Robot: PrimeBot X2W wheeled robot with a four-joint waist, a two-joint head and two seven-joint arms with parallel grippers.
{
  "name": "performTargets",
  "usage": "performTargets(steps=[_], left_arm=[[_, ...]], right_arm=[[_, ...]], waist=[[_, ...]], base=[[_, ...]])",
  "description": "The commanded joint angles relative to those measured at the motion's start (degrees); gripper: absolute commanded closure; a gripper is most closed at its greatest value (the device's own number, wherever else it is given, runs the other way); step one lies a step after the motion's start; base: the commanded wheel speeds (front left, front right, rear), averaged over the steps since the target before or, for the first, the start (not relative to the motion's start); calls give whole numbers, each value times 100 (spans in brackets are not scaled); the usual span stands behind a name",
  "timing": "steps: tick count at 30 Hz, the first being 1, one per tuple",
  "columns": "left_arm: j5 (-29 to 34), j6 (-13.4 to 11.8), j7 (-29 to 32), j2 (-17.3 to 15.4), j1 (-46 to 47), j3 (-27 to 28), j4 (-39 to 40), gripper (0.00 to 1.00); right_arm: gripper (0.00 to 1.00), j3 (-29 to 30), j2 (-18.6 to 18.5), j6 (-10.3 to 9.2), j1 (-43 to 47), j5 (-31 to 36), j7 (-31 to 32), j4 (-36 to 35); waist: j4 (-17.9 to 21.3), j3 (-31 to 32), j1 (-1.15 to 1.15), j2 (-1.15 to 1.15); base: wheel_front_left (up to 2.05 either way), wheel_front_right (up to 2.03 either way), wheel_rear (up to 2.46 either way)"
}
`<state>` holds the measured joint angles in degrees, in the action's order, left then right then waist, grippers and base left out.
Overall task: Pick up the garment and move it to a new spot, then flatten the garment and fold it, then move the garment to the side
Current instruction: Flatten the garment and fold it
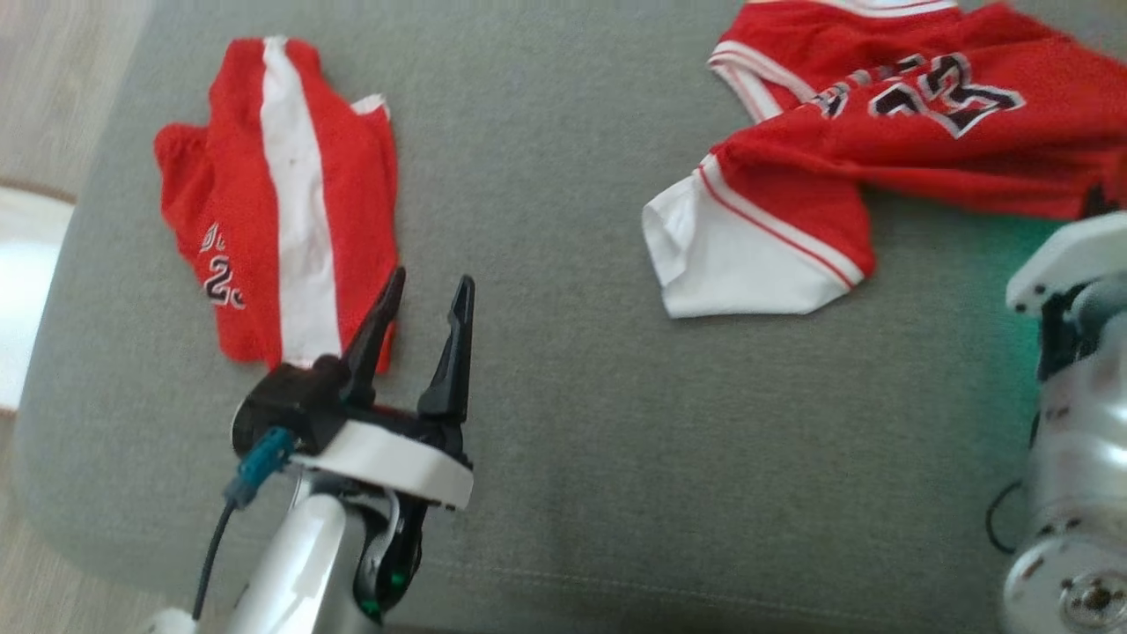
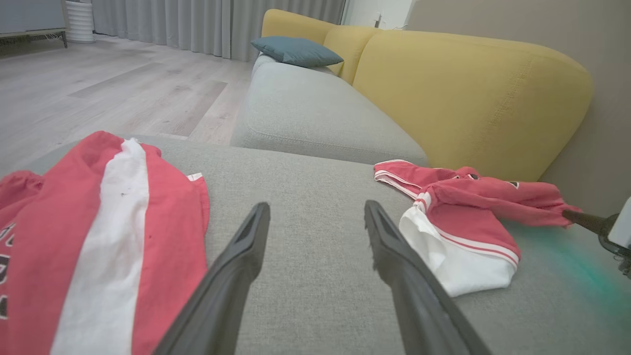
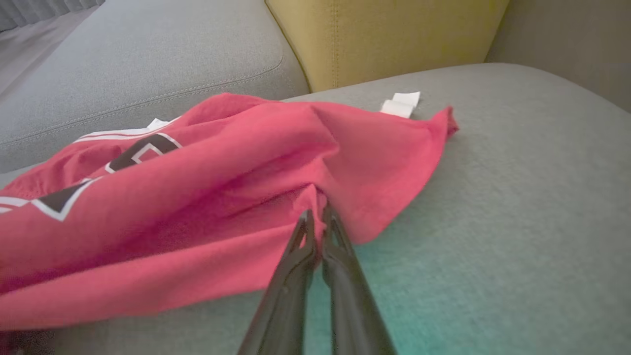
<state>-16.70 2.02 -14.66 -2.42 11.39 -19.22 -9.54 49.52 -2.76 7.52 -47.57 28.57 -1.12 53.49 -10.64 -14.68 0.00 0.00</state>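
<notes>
Sofa seat: The wide grey sofa seat [image 1: 563, 264] carried everything, with the yellow backrest [image 2: 468, 93] rising behind it.
Garment: The red jersey [image 1: 924, 150] lay crumpled at the far right of the seat. Its dark lettering faced up and a white panel [image 1: 731, 273] spilled toward the middle.
Shorts: A pair of red shorts [image 1: 290, 202] with a white stripe lay at the far left, well apart from the jersey.
Right pincer: My right pincer [image 3: 317, 213] was clenched on a raised fold near the jersey's right-hand edge, the red cloth puckering where the tips met.
Left pincer: My left pincer [image 1: 431, 280] hung released above the seat, fingers spread, just beside the lower corner of the shorts and grasping nothing.
Label: A small white tag [image 3: 400, 103] lay on the seat past the jersey's far edge.
Step in hand: I judged this the flattening step. The grip looked made, but the garment was not yet spread flat on the seat.
Next move: It called for a short pull on the edge to spread the cloth, then letting go. I would then keep spreading the jersey flat where it lay, on the right of the seat.
Risk: The pinch took only a thin fold, so I reckoned a quick pull might let it slip.
</notes>
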Motion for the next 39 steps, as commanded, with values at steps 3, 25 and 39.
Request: performTargets(steps=[3,25,39], left_arm=[[70,-37,-34,-45,-57,261,163,0],[90,-246,-34,-45,-736,239,247,0],[161,-219,-34,-45,-742,228,288,0]], right_arm=[[100,-337,-17,-3,72,-110,-87,-220],[100,-1523,-18,-3,2568,-1493,1553,-3389],[0,-1554,-12,-3,3163,-1725,1090,-4107]], waist=[[301,350,0,0],[794,1311,0,0],[955,1268,0,0]], base=[[0,0,0],[0,0,0],[0,0,0]])
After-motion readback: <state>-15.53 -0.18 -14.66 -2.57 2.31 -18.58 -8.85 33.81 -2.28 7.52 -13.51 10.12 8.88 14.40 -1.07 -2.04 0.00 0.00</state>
